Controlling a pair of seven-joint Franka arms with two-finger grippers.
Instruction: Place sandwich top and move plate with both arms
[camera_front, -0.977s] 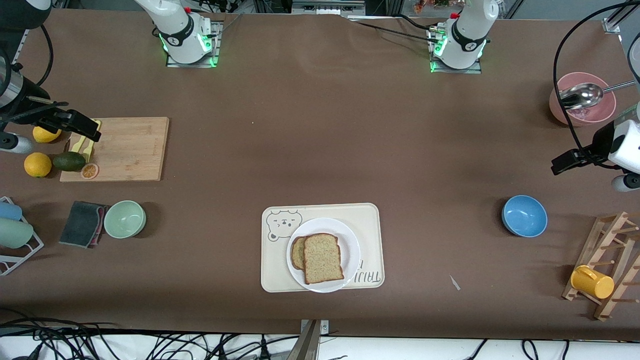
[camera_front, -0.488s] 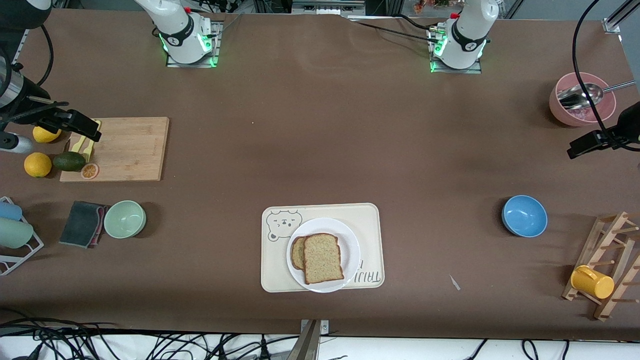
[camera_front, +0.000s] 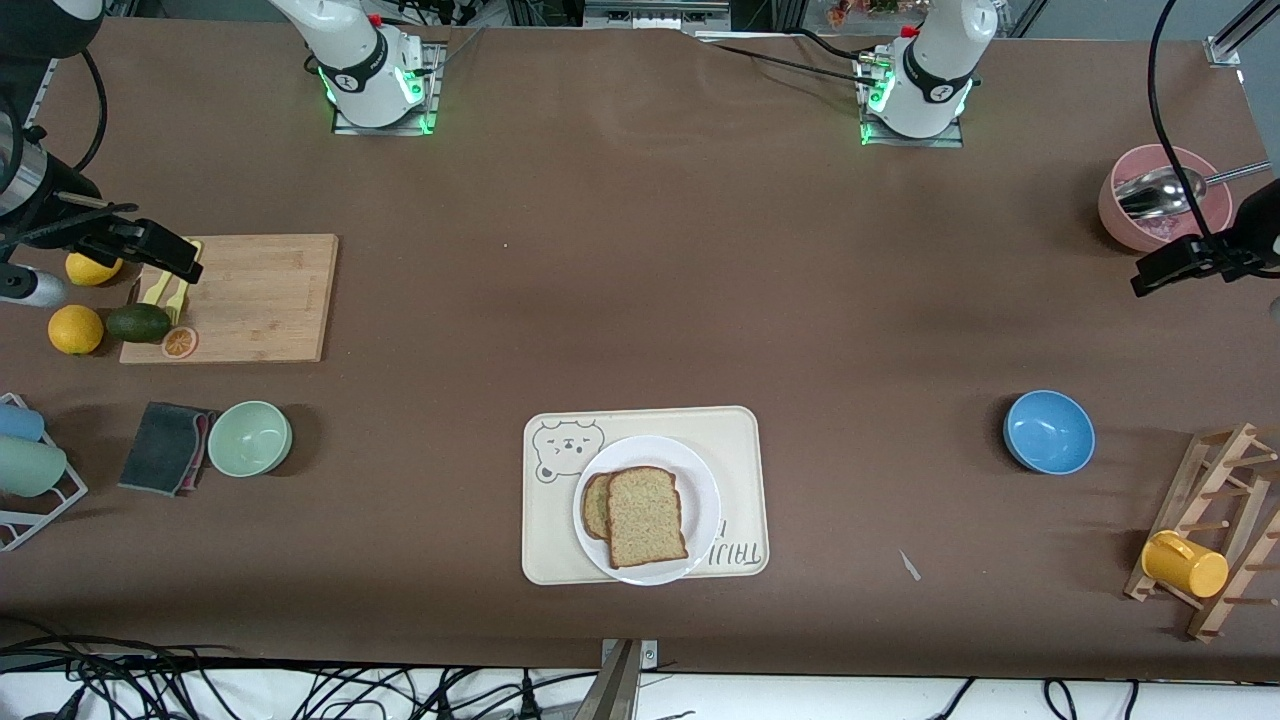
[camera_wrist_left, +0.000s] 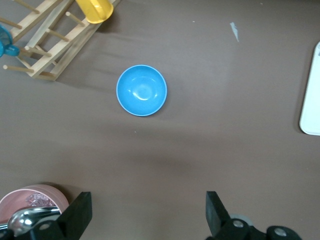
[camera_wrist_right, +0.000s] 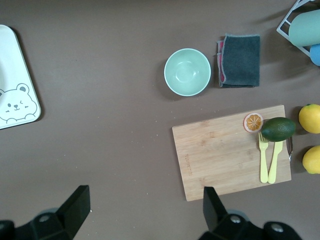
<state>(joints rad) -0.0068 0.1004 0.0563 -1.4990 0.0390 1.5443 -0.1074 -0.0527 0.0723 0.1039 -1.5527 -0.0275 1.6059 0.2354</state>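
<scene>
I have the table (camera_front: 640, 300) laid out with the work at its middle, near the front camera's edge, and both arms parked at the ends. The cream tray (camera_front: 735, 440) with the bear drawing lies there as the base for the plate (camera_front: 705, 500), which sits on it and overhangs its near edge a little. On the plate the sandwich top (camera_front: 645, 515) lies flat over a lower slice that peeks out on the right arm's side, so I judge the placing done and the 2-arm plate move done too.

The left pincer (camera_front: 1165, 270) hangs over bare table just beside the pink bowl (camera_front: 1120, 215), jaws wide and empty. The right pincer (camera_front: 150, 250) waits over the cutting board's (camera_front: 260, 300) end, jaws wide too, holding nothing. I read both as kept well apart from the plate to leave it unobstructed.
</scene>
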